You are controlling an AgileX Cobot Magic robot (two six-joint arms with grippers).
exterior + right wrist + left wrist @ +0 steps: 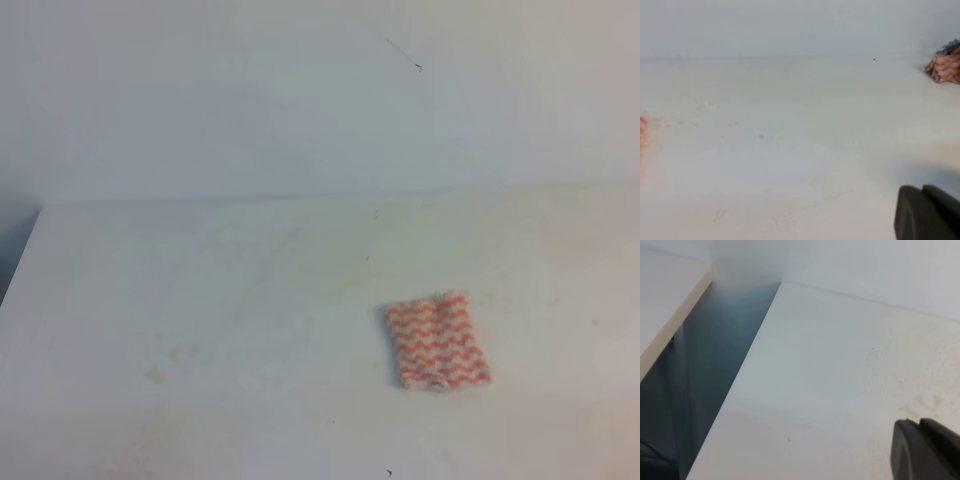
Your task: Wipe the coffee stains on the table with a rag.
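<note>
From my left wrist, nearest of all, the dark tips of my left gripper (pixel 926 450) sit in the bottom right corner, pressed close together with only a thin seam between them, nothing held. Just beyond them lies a pale yellowish smudge (pixel 922 402) on the white table (pixel 830 380), and farther left the table's edge drops into a dark gap beside a second pale surface (pixel 665 300). My right wrist shows my right gripper (pixel 927 212) the same way, low in the corner, tips shut on nothing; past it the tabletop carries faint specks, a red blur at the left border, and far off at the right edge a bunched pinkish cloth (pixel 944 65) that no other view gives. Only the high view shows the whole rag (pixel 438 340): it lies flat on the table, right of centre, well apart from the faint yellow marks (pixel 170 362) at lower left. I can't make out any amber puddle. No container appears.
</note>
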